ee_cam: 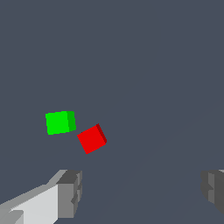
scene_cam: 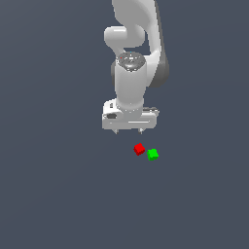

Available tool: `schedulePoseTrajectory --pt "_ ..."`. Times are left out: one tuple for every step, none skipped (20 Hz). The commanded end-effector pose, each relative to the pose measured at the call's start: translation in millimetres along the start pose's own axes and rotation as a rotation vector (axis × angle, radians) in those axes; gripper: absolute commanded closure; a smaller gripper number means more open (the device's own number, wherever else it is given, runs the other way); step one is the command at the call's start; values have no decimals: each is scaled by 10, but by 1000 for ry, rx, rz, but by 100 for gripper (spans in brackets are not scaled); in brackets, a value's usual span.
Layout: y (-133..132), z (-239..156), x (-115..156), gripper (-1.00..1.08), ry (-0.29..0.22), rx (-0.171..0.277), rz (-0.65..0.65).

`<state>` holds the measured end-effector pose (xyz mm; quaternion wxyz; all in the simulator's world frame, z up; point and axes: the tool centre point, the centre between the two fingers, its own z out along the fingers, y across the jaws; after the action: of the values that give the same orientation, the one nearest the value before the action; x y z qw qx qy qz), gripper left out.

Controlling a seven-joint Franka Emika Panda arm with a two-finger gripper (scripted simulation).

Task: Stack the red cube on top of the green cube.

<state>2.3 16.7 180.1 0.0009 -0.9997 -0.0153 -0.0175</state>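
The red cube (scene_cam: pixel 139 149) sits on the dark tabletop (scene_cam: pixel 53 194), just beside the green cube (scene_cam: pixel 152 154). They are very close, maybe touching at a corner. The red one is turned a little, not lined up with the green one. My end effector (scene_cam: pixel 128 130) hangs above, empty, with its fingers (ee_cam: pixel 70 192) spread wide apart. The red cube is not under me. In the exterior view it lies lower and a bit to the right. I think I must slide that way, then go down.

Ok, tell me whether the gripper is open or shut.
Open. In the wrist view the gripper has its two fingers spread far apart with nothing between them; the red cube lies on the floor beyond them, ungrasped.
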Motion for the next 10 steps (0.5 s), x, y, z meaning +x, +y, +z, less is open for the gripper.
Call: schedulePoseTrajectory --pt "0 0 0 -92 0 0 0" --pt "-2 2 0 -92 0 0 -1" --pt "-4 8 1 -92 0 0 -3" --pt "-9 18 2 -92 -1 0 -8" --pt "-17 32 3 -92 -1 0 -14" --pt "-26 50 5 -92 -2 1 -22" --pt "-38 72 8 -92 -2 1 -32" --pt "-52 98 10 -92 -3 1 -43" --pt "-68 128 12 -92 -4 2 -56" --pt "-86 163 15 -92 -5 2 -71"
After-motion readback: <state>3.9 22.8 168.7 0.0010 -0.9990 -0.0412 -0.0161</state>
